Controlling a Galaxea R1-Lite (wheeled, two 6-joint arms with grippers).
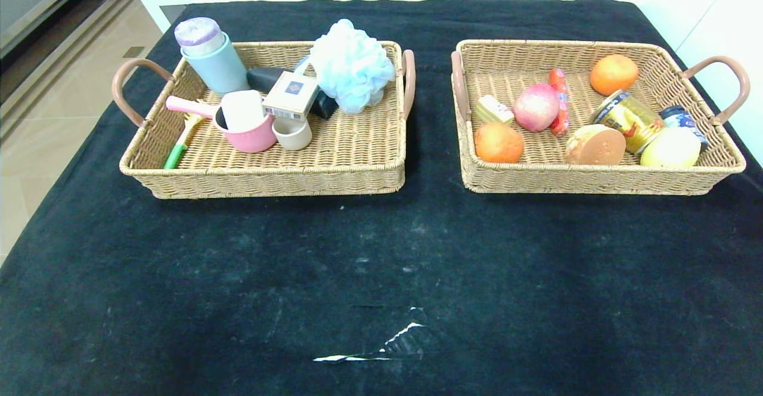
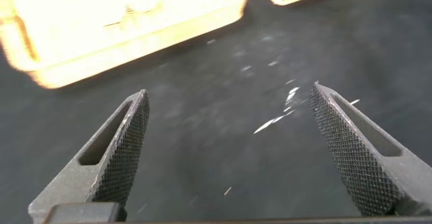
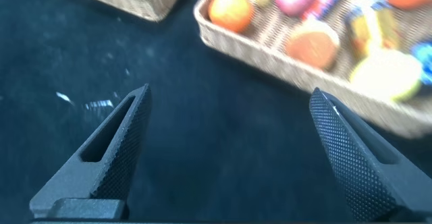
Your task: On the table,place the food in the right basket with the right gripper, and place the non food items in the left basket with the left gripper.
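Food [image 1: 536, 107] fills right basket [image 1: 596, 178]; saucepan [image 1: 250, 136] in left basket [image 1: 268, 181].

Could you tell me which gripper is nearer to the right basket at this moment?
Right. The right gripper hangs open just short of the right basket; the left gripper, also open, faces the left basket.

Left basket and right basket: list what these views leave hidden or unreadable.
- Dark object in the left basket, head view: mostly hidden behind the card box and blue bath pouf; its kind is unclear.
- Left basket contents, left wrist view: washed out by glare.
- Can label in the right basket, head view: too small to read.
- Right basket, right wrist view: far side cut off by the frame edge, contents blurred.
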